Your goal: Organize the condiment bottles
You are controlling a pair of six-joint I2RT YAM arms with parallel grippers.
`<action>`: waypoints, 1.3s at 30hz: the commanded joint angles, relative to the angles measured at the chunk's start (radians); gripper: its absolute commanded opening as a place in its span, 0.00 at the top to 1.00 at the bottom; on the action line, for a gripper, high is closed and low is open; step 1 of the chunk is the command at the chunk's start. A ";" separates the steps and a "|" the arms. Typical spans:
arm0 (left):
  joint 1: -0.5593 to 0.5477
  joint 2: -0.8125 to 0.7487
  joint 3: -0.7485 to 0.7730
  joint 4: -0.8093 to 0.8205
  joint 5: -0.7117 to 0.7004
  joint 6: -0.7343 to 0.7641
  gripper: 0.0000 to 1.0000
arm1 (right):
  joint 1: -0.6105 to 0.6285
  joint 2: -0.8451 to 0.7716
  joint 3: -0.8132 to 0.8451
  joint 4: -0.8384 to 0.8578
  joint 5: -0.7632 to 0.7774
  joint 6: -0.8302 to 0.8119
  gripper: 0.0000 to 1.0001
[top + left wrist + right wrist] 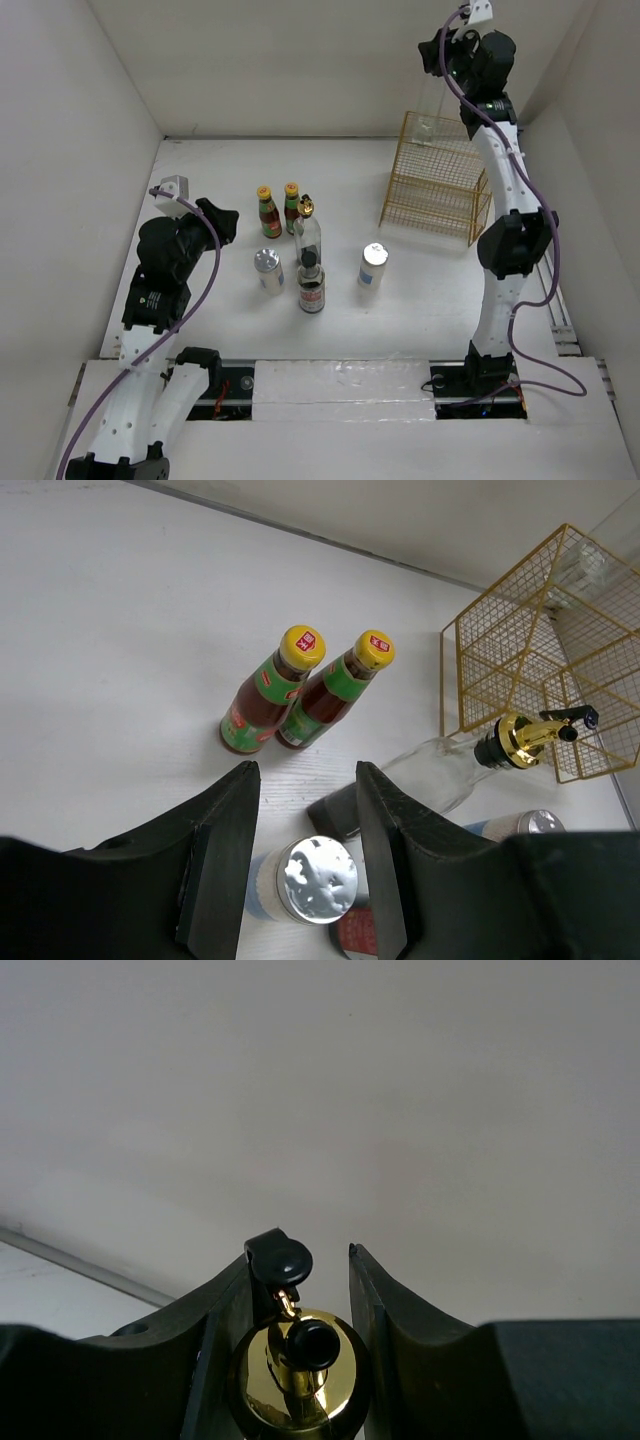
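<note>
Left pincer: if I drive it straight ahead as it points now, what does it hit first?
Most likely the two red sauce bottles just past the left pincer; the silver-lidded shaker looks lower, between its fingers, but depth is unclear.

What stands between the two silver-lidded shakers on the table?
A dark black-capped jar, seen in the top view; a tall clear gold-topped bottle stands just beyond it.

Both arms — left arm (125, 410), right arm (497, 305) — have white tubular links joined by bulky black joints; a purple cable (216, 255) runs along each, and black wedge-shaped fingers (225, 850) tip them.
</note>
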 commanded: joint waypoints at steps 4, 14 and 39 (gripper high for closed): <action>0.005 -0.021 0.002 0.040 -0.007 0.006 0.61 | -0.005 -0.105 -0.183 0.257 -0.048 0.022 1.00; 0.014 -0.030 0.002 0.040 0.002 0.006 0.61 | -0.005 -0.138 -0.395 0.326 -0.048 0.022 1.00; 0.014 -0.048 -0.007 0.031 -0.026 -0.013 0.51 | -0.032 -0.321 -0.473 0.180 0.032 0.031 0.21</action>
